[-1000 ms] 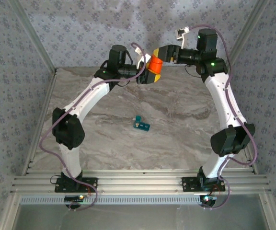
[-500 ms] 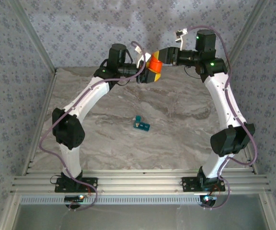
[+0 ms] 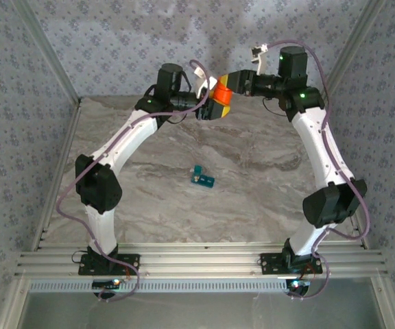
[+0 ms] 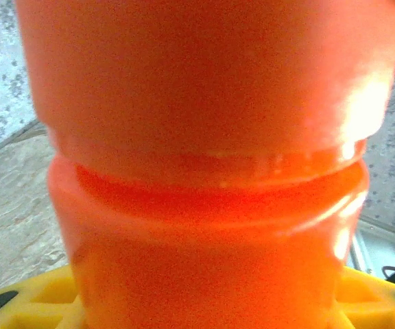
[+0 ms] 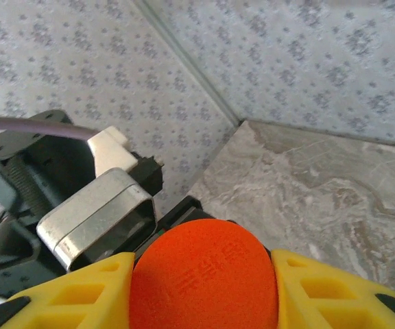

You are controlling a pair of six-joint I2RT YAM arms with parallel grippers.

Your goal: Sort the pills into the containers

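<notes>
Across the desk [image 3: 149, 199], the one real change is in the right arm [image 3: 321, 147]: its elbow has sunk a little towards the near rail and its gripper has closed, while the left arm [image 3: 125, 140] stands as it did a second ago. Both arms reach up and meet at the far edge.

Between them hangs the orange bottle [image 3: 219, 91], in the same spot as before. The left gripper [image 3: 211, 106] has its jaws closed around the bottle's body, the same as earlier. In the left wrist view the bottle [image 4: 204, 171] is so close that it is cut off at the top and bottom, and the yellow fingers [image 4: 40, 301] show just at the bottom corners.

The right gripper [image 3: 233, 82] stood open at the bottle's cap before. Now its jaws are closed on the orange cap [image 5: 204, 281], with a yellow finger [image 5: 81, 295] pressed to each side. The cap's raised lettering is too blurred to read.

The teal pill box [image 3: 202, 179] has not moved. It lies near the middle of the desk, well apart from both grippers. It is too small to tell its compartments or whether any pills are inside.
</notes>
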